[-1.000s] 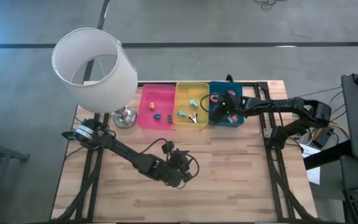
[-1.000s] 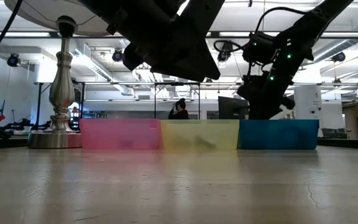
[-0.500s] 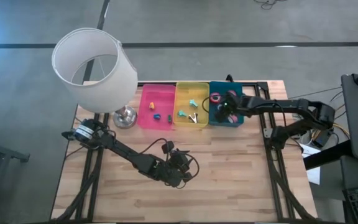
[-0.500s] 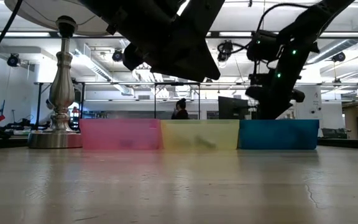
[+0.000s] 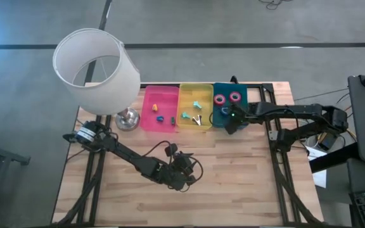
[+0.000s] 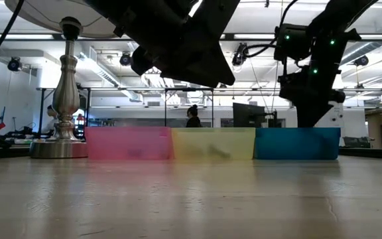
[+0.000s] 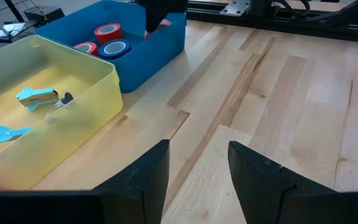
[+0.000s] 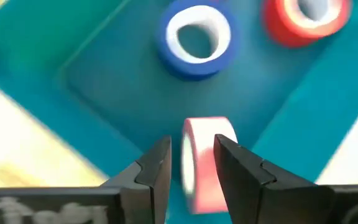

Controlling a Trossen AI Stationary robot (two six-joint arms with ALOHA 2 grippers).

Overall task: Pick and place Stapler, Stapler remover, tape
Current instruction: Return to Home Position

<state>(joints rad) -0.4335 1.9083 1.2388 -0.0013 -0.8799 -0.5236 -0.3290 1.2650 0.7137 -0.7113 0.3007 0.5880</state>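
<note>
Tape [image 5: 220, 99] in blue bin [image 7: 145, 59]; right claw [image 8: 192, 142] above (apart), pink roll [image 8: 204, 168] seemingly beneath; left claw [image 7: 199, 146] apart mid-table.

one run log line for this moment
right hand: open, over blue bin | tape: in blue bin | left hand: open, over table, waiting | held: nothing

High view: overhead, straight down, far enough back to take in the whole table [image 5: 233, 171], the lamp [image 5: 94, 63] and the floor around. Low view: at table-top height, level across the wood to the front walls of the yellow bin [image 6: 212, 144] and blue bin [image 6: 297, 143], room behind. Left wrist view: over mid-table, slanting down, fairly near the yellow bin [image 7: 86, 106] and blue bin [image 7: 148, 56]. Right wrist view: very close, looking down into the blue bin [image 8: 104, 93] onto the tape rolls [image 8: 194, 37]. The blue bin [image 5: 215, 120] shows in all four views; the tape rolls [image 7: 115, 48] show in both wrist views.
</note>
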